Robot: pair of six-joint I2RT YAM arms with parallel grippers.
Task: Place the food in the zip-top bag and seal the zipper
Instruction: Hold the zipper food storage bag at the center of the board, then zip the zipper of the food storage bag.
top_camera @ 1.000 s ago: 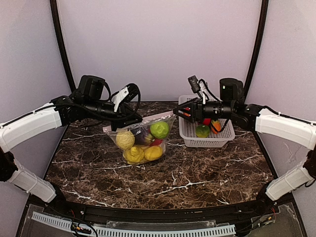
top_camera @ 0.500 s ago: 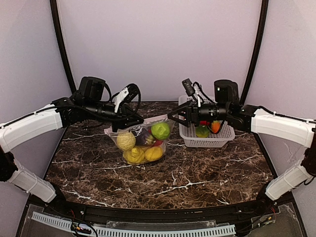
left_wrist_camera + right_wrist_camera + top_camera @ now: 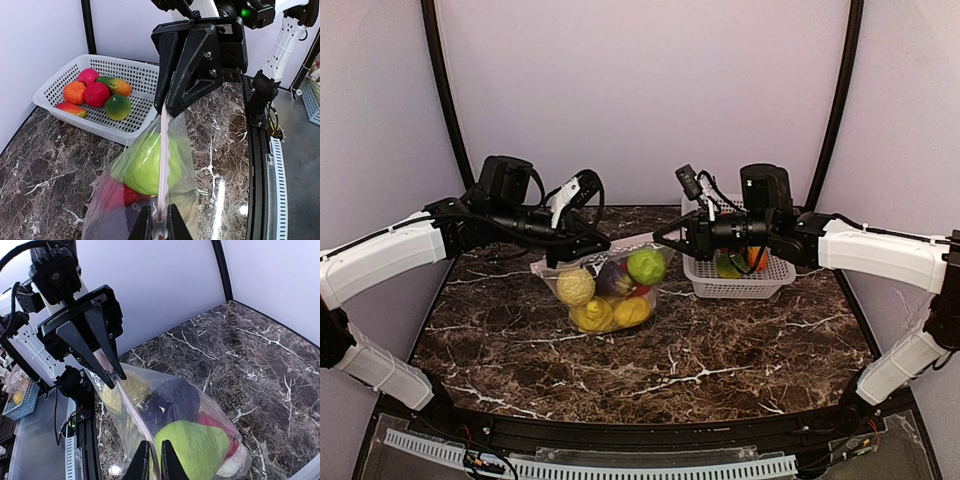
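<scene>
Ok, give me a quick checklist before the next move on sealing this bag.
1. Left gripper pinching the zipper: ok, shut on one end.
2. Right gripper pinching the zipper: ok, shut on the other end.
3. Zipper stretched between both grippers: ok.
4. Zipper pressed closed along its length: cannot tell.
5. All food inside the bag: not ok, several pieces lie in the basket.
</scene>
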